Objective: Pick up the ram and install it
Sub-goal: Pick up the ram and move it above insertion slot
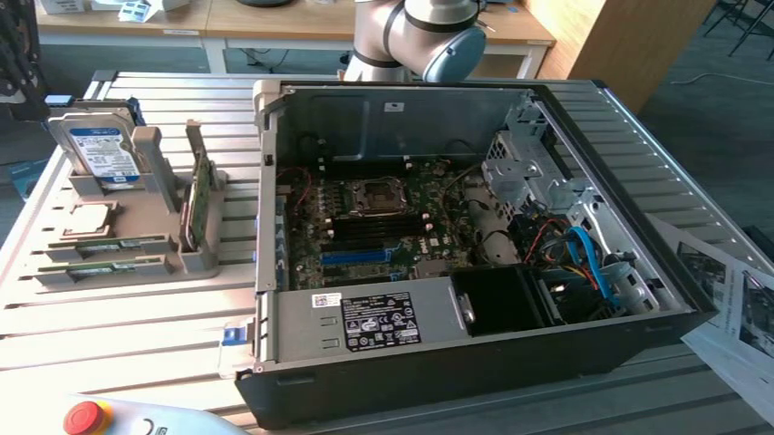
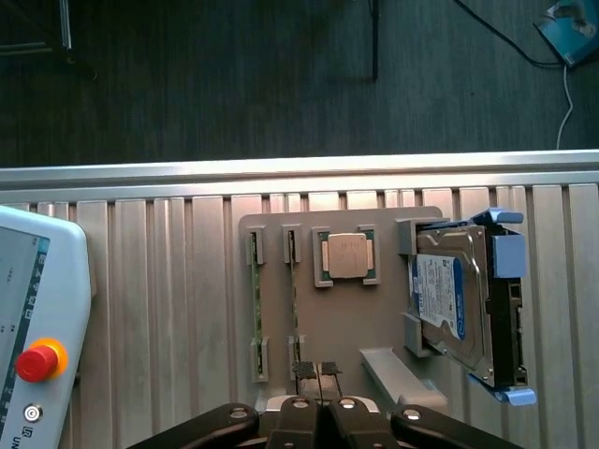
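Hovering over the grey holder (image 2: 374, 318) on the slatted table (image 2: 168, 281), the gripper (image 2: 317, 369) has its jaws drawn together on nothing; the ram (image 2: 294, 299) stands on edge in a holder slot, a second stick (image 2: 255, 299) alongside. Near the table's edge at the exterior view's left, the holder sits beside the open computer case (image 1: 484, 362).

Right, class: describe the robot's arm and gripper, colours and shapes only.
The arm is a silver-grey tube with a rounded pale-blue joint cap. The gripper has black linkage bars with round bolts, grey metal fingers and small dark pads.
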Tool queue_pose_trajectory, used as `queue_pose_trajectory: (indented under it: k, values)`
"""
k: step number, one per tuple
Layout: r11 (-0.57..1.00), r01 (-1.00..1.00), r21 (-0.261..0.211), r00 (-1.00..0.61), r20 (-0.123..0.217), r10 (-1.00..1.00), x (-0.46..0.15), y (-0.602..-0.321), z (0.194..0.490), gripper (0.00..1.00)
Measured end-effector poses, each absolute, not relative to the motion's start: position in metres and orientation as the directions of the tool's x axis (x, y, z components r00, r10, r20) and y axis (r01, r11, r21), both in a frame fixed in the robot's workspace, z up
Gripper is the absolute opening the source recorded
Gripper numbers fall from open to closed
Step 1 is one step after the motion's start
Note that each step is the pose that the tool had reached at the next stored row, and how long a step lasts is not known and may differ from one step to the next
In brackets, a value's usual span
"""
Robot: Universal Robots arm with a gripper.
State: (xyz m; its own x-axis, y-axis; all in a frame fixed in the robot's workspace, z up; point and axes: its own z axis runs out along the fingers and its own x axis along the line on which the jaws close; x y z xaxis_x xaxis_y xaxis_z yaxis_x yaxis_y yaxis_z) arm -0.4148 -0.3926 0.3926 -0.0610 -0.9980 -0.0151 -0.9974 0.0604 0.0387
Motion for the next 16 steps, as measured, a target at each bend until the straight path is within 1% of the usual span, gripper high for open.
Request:
queue_pose_trajectory:
  k: [16]
  values:
    - [0.037, -0.999, 0.039, -0.037, -0.015, -0.999, -0.4147, -0.3926, 0.3919, 0.10]
